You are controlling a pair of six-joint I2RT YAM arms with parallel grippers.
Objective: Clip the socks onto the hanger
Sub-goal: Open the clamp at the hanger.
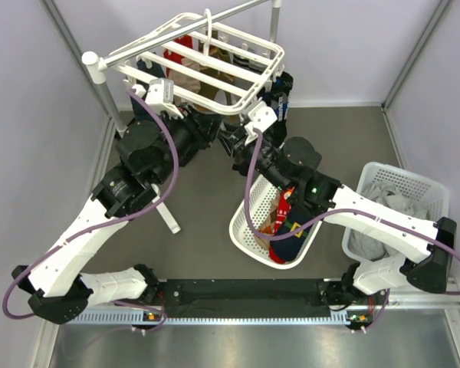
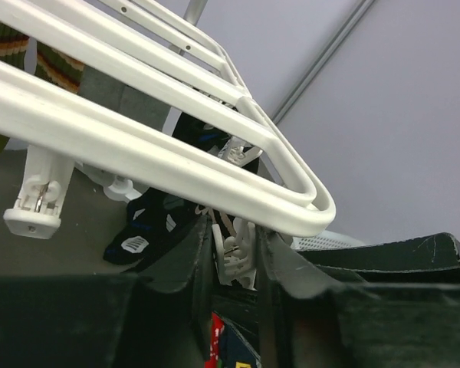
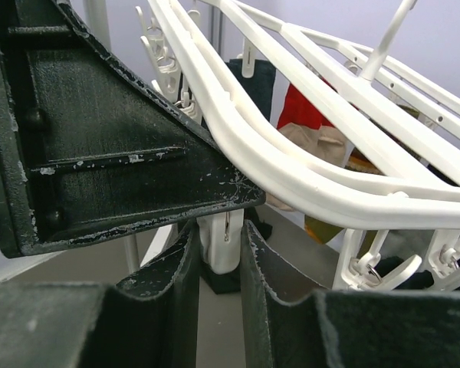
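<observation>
The hanger [image 1: 207, 69] is seen suspended from a rail [image 1: 245, 9] at the far side, with both arms extended to its near edge. From overhead the fingers of neither hand can be made out, as they are hidden under the bars.

In the left wrist view the left hand [image 2: 235, 230] is narrowed around a first clip [image 2: 234, 257] below the hanger's corner, with fingers against its sides. In the right wrist view the right hand [image 3: 220, 228] is closed on a second clip [image 3: 218, 245] beneath the outer bar.

Loose socks [image 1: 287, 222] — red and navy — are recorded overhead and from the left wrist, in a round basket [image 1: 241, 230] on the bench [image 1: 207, 199]. A hung red sock [image 3: 307, 107] is noted on the hanger from the right wrist.
</observation>
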